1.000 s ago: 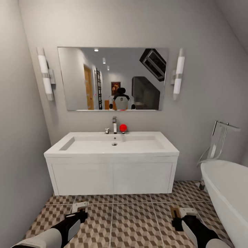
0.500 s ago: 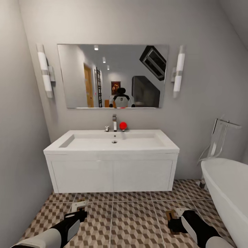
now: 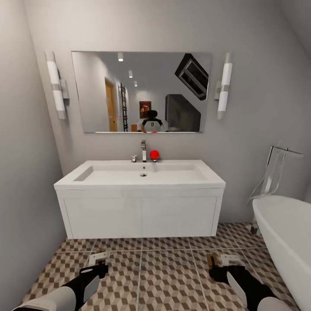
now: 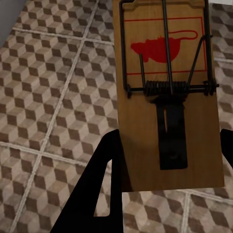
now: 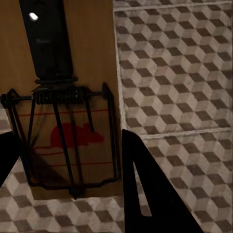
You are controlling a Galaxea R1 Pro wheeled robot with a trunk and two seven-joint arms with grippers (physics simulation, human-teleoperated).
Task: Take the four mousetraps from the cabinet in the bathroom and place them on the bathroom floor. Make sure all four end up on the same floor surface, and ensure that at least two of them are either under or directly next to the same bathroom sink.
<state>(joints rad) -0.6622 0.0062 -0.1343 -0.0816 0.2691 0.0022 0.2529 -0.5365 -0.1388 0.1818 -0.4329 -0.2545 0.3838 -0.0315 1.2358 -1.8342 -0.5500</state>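
Both arms reach forward and down at the near edge of the head view, white sleeves ending in black wrists. The left gripper [image 3: 100, 260] sits low at the near left, its black fingers [image 4: 99, 187] spread on either side of a mousetrap [image 4: 167, 92] and apparently clamped on it. The right gripper [image 3: 224, 262] sits at the near right, angled slightly inward, its fingers [image 5: 145, 189] likewise flanking a second mousetrap [image 5: 68, 97]. The two arms are well apart, at roughly the same height.
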